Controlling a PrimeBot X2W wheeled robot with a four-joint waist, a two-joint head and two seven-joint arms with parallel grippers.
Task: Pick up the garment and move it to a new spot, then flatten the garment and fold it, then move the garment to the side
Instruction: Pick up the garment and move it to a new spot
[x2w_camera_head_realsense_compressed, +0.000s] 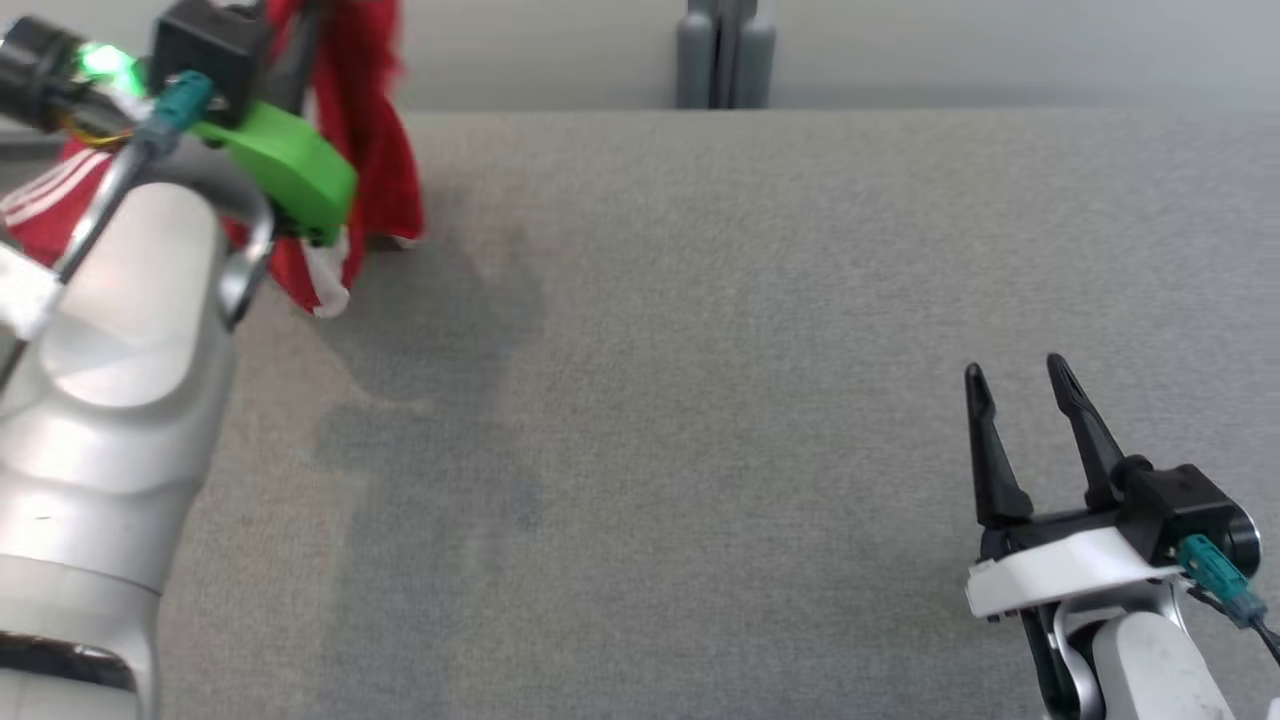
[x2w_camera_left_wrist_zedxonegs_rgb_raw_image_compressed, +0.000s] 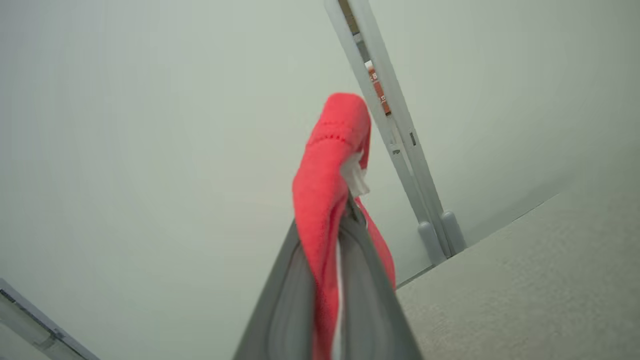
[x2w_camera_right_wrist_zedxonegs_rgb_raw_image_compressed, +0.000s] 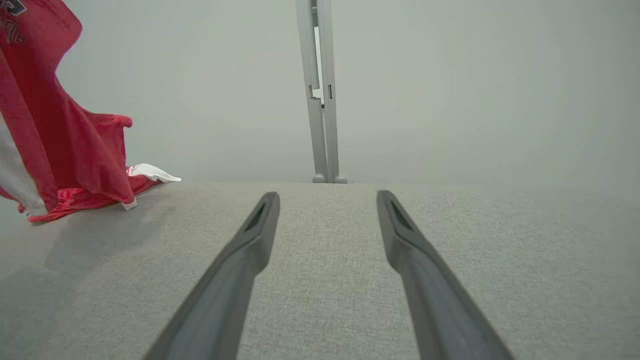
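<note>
Two tools differ: the left tool (x2w_camera_left_wrist_zedxonegs_rgb_raw_image_compressed: 345, 212) pinches the red fabric garment with white trim (x2w_camera_head_realsense_compressed: 375, 160), hanging at eleven o'clock, hem touching the grey cloth-covered desk (x2w_camera_head_realsense_compressed: 750, 350); the right tool (x2w_camera_head_realsense_compressed: 1015, 368) stands spread at four o'clock.

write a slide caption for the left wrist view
Left gripper shut on the red garment, a fold of fabric standing above its fingertips, grey table at lower right.

Rounded silver left forearm (x2w_camera_head_realsense_compressed: 110, 380) with a bright green bracket (x2w_camera_head_realsense_compressed: 285, 165), a glowing green light (x2w_camera_head_realsense_compressed: 105, 62) and a teal plug (x2w_camera_head_realsense_compressed: 180, 100). The right gripper (x2w_camera_head_realsense_compressed: 1016, 368) has two long, black, tapered fingers (x2w_camera_head_realsense_compressed: 990, 450) on a white mount (x2w_camera_head_realsense_compressed: 1060, 570).
</note>
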